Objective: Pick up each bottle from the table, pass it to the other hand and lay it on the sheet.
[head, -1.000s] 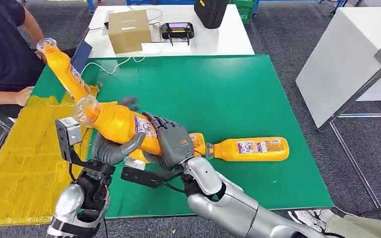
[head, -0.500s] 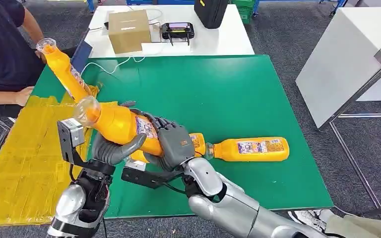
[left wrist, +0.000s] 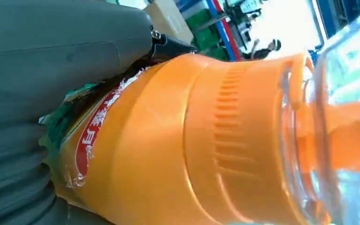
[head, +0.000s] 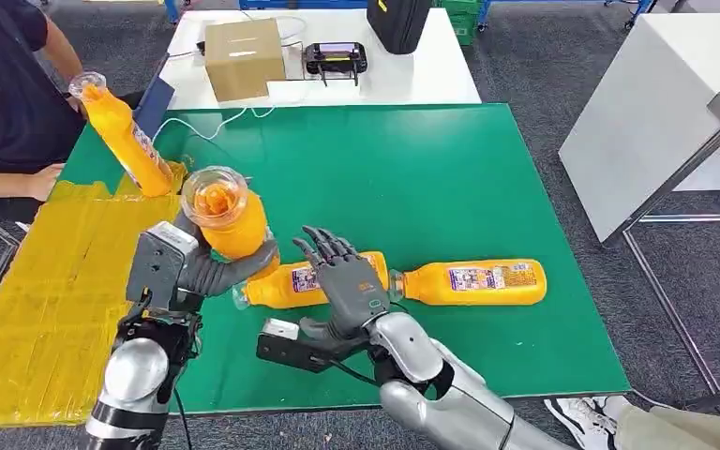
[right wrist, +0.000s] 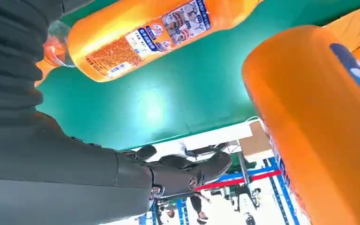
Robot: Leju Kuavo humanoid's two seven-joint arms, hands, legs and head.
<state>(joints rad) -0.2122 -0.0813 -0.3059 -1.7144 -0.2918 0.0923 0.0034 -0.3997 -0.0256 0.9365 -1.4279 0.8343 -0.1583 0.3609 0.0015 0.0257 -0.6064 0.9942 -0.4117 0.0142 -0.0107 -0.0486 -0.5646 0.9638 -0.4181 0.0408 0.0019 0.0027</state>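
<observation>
My left hand [head: 199, 269] grips an orange bottle [head: 228, 221] around its body, with the clear cap turned up toward my head. In the left wrist view that bottle [left wrist: 192, 140] lies close against the grey hand [left wrist: 28, 93]. To its right my right hand [head: 345, 279] hovers with fingers spread and nothing in it, above a second orange bottle [head: 292, 283] lying on the green table [head: 412, 178]. A third bottle [head: 473, 279] lies further right. The right wrist view shows the empty right hand [right wrist: 178, 176], the lying bottle [right wrist: 140, 33] and the held one [right wrist: 318, 131]. The yellow sheet [head: 47, 291] covers the table's left end.
A person [head: 5, 94] sits at the left, and an orange bottle [head: 124, 136] stands at the sheet's far edge. Behind the green table a white table carries a cardboard box [head: 244, 58], a black device [head: 336, 58] and a black bag [head: 398, 21]. Another white table [head: 656, 103] stands to the right.
My right hand has let go of the bottle and drawn back with fingers spread. My left hand now holds it alone and has tipped it so the cap faces up.
</observation>
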